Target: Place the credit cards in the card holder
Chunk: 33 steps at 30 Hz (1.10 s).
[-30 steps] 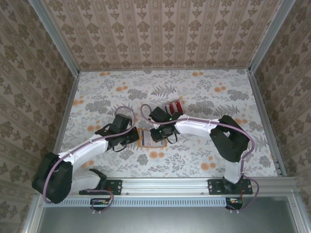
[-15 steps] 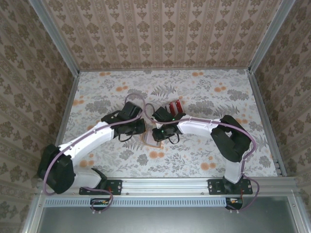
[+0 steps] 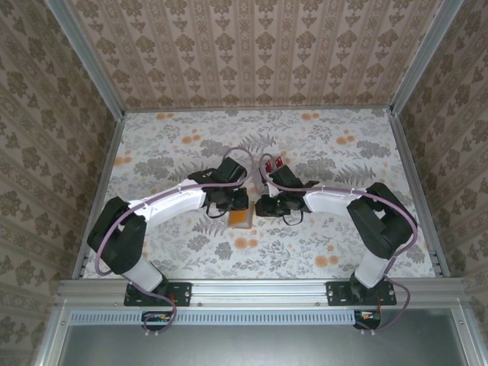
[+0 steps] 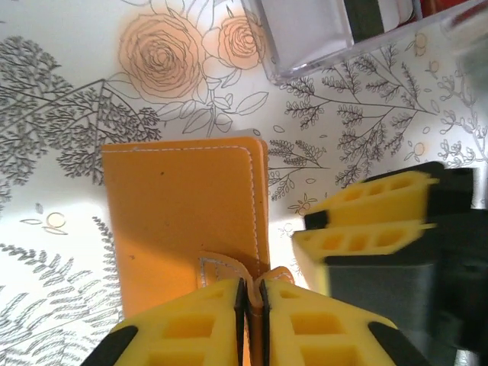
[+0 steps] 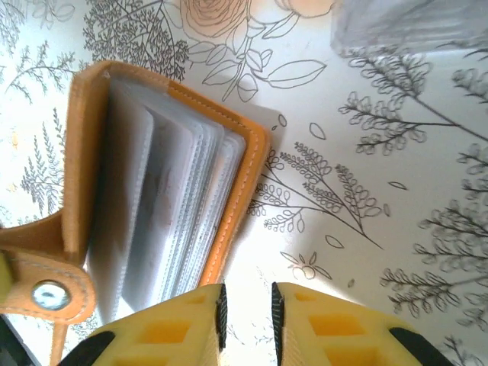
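Observation:
The orange-tan card holder [image 4: 179, 213] lies partly folded on the flowered table between both grippers, and its edge shows clear inner sleeves [image 5: 164, 213]. My left gripper [image 4: 250, 297] is shut on the holder's clasp strap, which is pinched between the pads. The strap's snap end [image 5: 49, 293] hangs at the holder's left side. My right gripper [image 5: 246, 305] stands just right of the holder's edge, its fingers a little apart with only table between them. From above, the holder [image 3: 241, 218] sits under both wrists. Red credit cards [image 3: 277, 162] peek out behind the right arm.
A clear plastic stand [image 4: 320, 38] holding the cards sits just beyond the holder, close to the right arm. The right gripper's yellow fingers [image 4: 366, 221] are close beside my left gripper. Patterned walls [image 3: 259, 53] enclose the table on three sides.
Both arms have shifted to the right and towards each other. The holder, lying open a second ago, is now partly folded. The left gripper has carried its strap to the right.

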Motion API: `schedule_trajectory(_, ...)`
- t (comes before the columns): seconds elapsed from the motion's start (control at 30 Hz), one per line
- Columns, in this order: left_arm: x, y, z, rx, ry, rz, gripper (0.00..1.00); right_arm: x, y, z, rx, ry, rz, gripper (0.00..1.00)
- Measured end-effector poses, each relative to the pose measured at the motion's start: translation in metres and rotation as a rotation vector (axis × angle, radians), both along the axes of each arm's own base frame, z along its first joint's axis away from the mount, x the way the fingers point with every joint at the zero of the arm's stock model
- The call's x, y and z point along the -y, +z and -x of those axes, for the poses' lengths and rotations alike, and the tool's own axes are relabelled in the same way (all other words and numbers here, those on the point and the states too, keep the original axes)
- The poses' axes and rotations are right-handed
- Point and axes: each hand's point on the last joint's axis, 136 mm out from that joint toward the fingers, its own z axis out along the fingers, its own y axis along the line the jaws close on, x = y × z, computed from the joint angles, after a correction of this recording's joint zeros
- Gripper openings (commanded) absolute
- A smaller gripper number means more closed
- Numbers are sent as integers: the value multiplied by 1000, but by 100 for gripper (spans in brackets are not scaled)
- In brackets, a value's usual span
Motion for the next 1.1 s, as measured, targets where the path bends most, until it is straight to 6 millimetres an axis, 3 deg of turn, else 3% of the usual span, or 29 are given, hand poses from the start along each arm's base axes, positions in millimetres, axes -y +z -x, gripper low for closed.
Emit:
schedule_trajectory(0.1,9,-2,1,-15,-9,10,47,12,7,5,17,-14,14,36)
schedule_trajectory(0.17,16,-7,2,-28,-21,12,54,20,11,9,20,-22,22,36)
schedule_trajectory(0.33,34,-11,6,-57,-59,20,59,34,9,7,15,-52,52,36)
schedule_trajectory(0.57,44,10,0,-36,-87,38,67,37,0,7,-7,-58,65,37)
schedule_trajectory(0.7,29,32,-3,1,-69,47,68,33,-6,10,-32,-37,53,40)
schedule_trajectory(0.87,-17,61,-10,93,36,72,67,21,1,9,4,5,11,41)
schedule_trajectory(0.97,-49,57,-4,111,119,86,61,14,6,7,20,24,-21,43)
schedule_trajectory(1.1,-74,28,5,67,191,65,45,4,7,5,25,46,-70,47)
